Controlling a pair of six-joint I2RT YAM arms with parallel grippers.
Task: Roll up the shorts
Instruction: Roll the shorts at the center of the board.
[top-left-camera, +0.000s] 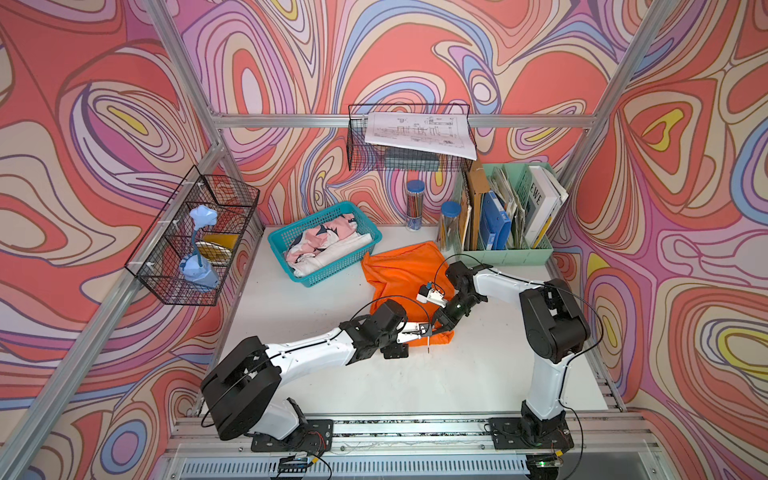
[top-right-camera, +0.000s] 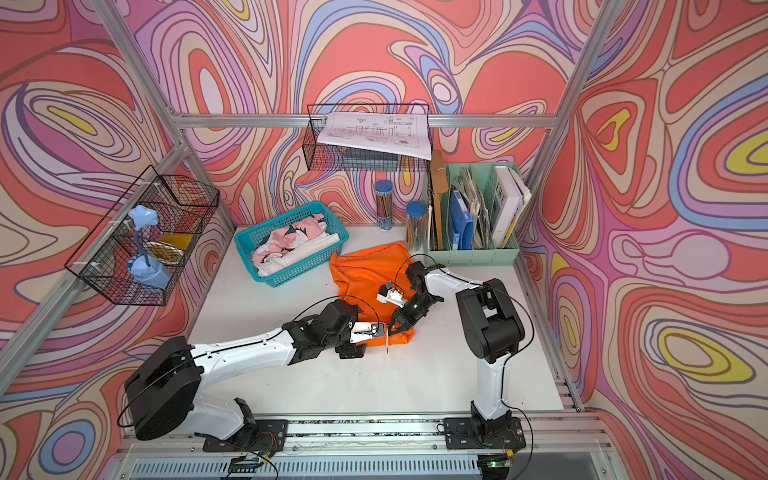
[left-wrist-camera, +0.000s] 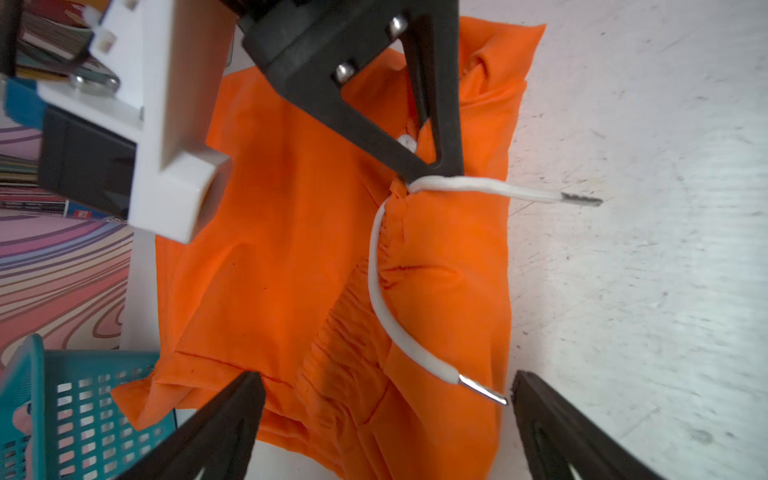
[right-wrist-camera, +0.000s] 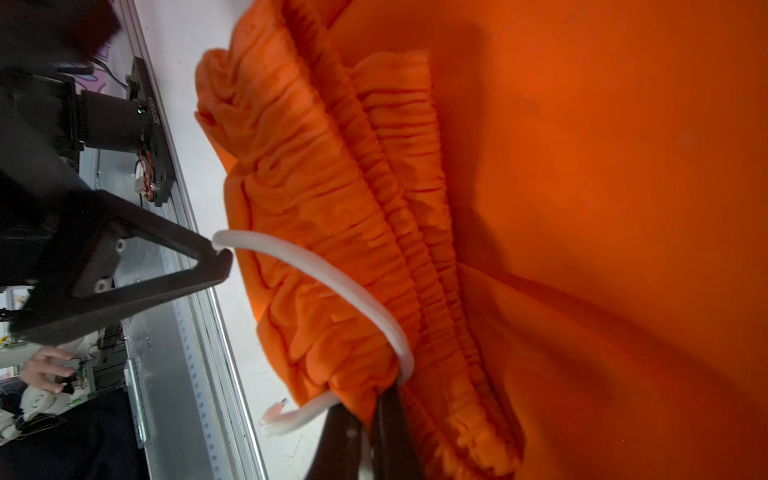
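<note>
The shorts (top-left-camera: 401, 274) lay spread on the table (top-left-camera: 478, 374) at mid-frame in both top views, right of the teal basket (top-left-camera: 345, 268). The right gripper (left-wrist-camera: 432, 176) was clamped on their gathered waistband where the drawstring (left-wrist-camera: 376, 266) emerges, while the left gripper (left-wrist-camera: 384, 390) gaped wide over that edge, holding nothing. Closing there, the left jaws would probably catch the loose drawstring instead of cloth and start a lopsided roll; only the wrist views showed the pinch and the drawstring's loop, which the arms mostly covered in the top views.
</note>
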